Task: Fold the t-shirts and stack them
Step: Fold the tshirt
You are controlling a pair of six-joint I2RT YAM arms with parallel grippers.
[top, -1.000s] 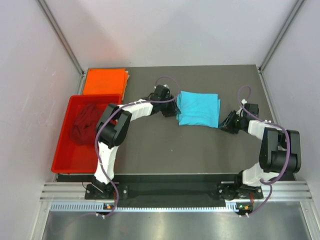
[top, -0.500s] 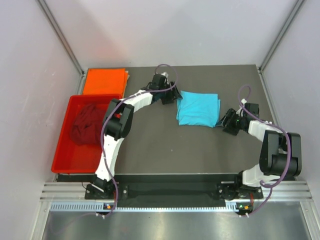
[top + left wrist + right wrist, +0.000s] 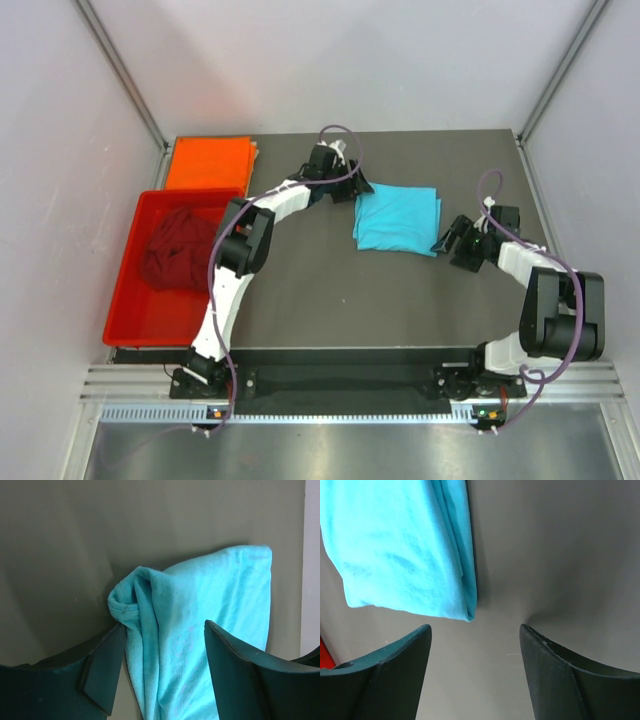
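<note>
The turquoise t-shirt (image 3: 396, 218) lies folded on the dark table. My left gripper (image 3: 356, 189) is at its back left corner. In the left wrist view my left gripper (image 3: 165, 647) is open, with a bunched fold of the turquoise shirt (image 3: 200, 610) between its fingers. My right gripper (image 3: 449, 241) is open and empty just off the shirt's right front corner; the right wrist view (image 3: 475, 645) shows bare table between its fingers and the turquoise shirt (image 3: 400, 550) ahead. The orange t-shirt (image 3: 208, 163) lies folded at the back left. The maroon t-shirt (image 3: 176, 248) is crumpled in the tray.
The red plastic tray (image 3: 128, 310) stands at the table's left edge, in front of the orange shirt. Metal frame posts and light walls close in the table on both sides and at the back.
My left gripper has moved back and to the right along the turquoise shirt's left edge to its back corner. My right gripper has shifted only slightly.
</note>
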